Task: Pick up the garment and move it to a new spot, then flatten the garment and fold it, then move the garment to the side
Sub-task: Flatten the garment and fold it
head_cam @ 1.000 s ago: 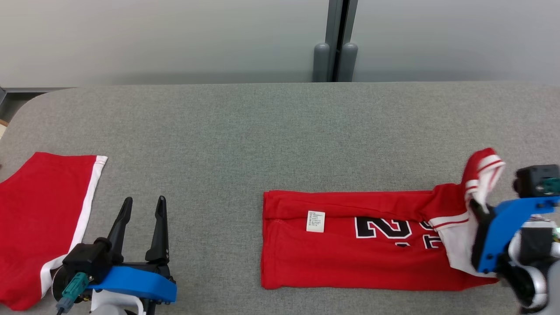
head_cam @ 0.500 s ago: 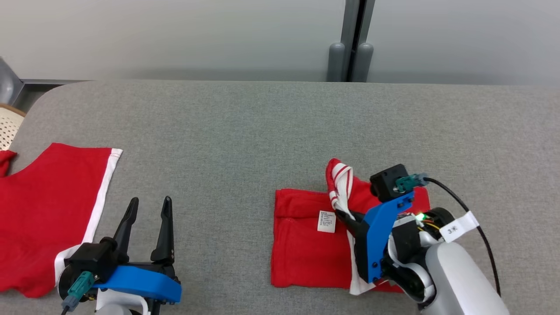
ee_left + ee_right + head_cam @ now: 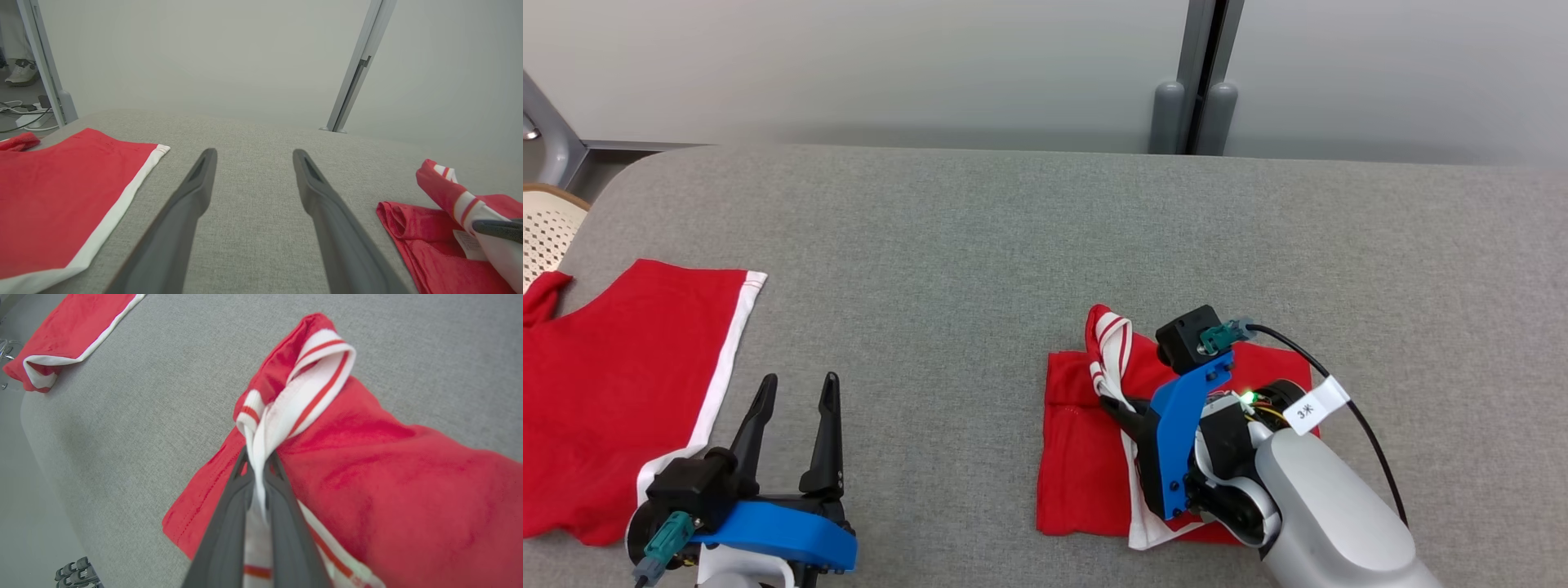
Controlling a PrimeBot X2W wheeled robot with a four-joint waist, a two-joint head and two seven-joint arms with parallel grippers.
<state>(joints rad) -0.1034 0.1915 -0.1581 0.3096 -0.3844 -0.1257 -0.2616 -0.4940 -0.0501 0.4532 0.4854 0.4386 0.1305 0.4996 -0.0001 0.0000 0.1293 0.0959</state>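
One right-wrist detail: right gripper (image 3: 256,459) pinching garment (image 3: 388,477) trim

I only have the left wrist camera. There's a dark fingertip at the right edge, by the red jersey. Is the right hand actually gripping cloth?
Observer: Yes. The right wrist view shows the right hand shut on the white, red-striped trim of the red fabric jersey.
Operator: How is the jersey lying overall?
Observer: The head view shows it folded into a rough square on the grey fabric-covered table, trim end raised over its far left corner.
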